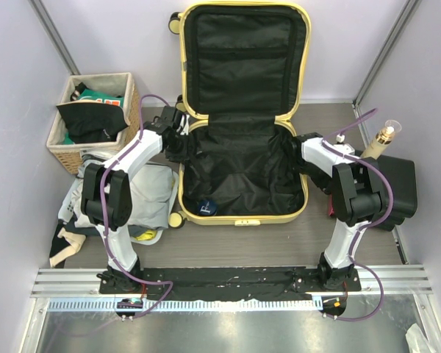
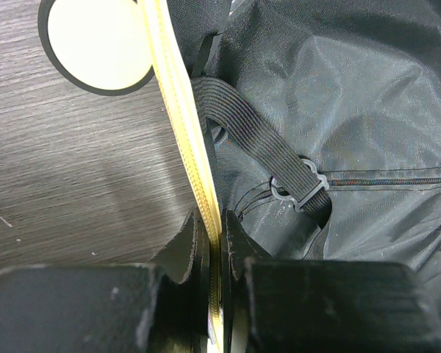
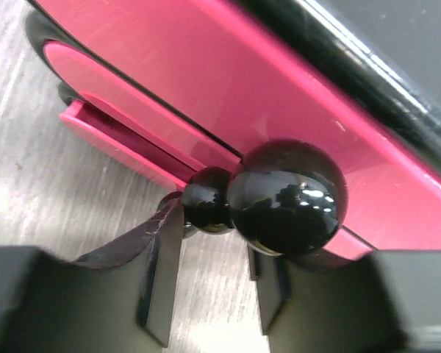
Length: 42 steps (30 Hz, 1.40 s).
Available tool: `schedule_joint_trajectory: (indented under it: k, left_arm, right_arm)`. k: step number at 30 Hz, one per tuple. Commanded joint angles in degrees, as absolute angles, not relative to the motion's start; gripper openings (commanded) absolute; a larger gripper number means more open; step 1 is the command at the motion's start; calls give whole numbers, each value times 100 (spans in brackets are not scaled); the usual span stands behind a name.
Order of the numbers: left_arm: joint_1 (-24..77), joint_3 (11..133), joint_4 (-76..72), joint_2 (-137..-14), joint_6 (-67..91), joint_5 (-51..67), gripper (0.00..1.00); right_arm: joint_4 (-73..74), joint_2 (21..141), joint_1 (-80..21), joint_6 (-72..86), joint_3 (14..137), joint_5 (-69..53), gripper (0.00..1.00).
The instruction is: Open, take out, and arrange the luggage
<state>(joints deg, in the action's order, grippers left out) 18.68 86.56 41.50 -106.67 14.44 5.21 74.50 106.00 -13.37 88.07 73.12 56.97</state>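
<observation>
**Lid up, nearly emptied**

The luggage (image 1: 242, 219) sits mid-table between the arms, its lid thrown back against the far wall. Opening looks done. One dark blue item (image 1: 206, 207) lies in its near-left corner, and the arranging seems yet to come. Its wheels point left, so I judge its long axis runs across the table. The left gripper (image 2: 214, 239) is pinched tight on the yellow rim. The right gripper (image 3: 217, 250) straddles a glossy black knob (image 3: 287, 195); whether it grips, I cannot tell.

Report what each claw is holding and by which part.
Left claw pinches the luggage by its yellow zipper rim, on the lower shell's left side. Right claw sits around a glossy black knob; grip cannot be told.
</observation>
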Motion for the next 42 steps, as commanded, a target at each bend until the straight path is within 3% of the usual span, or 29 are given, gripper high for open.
schedule_joint_trajectory:
  k: [1,7,14,32,36,42]
  left_arm:
    - [1846,9026,4026,-10468,1011,861,0]
    - [1846,9026,4034,-10468,1020,879,0]
    - [1846,9026,4034,-10494,1028,896,0]
    - [1846,9044,4052,-10468,1055,958,0]
    - [1837,9044,4052,-10468,1055,975,0]
    - [1846,9044,4043,-10477,1063,976,0]
  right_arm:
    - [7875,10582,-1213,9141,7365,6319,35]
    - [7858,10521,-1257,8957,7418,6267,10]
    - [7857,10521,-1695,9088,7532,6029,6]
    - [8244,10380,-2338,9194,8165,5880,6]
    - [8069,10336,-2373,8983,8130,5792,12]
    - [7901,10239,-2478,8622,8077,5809,46]
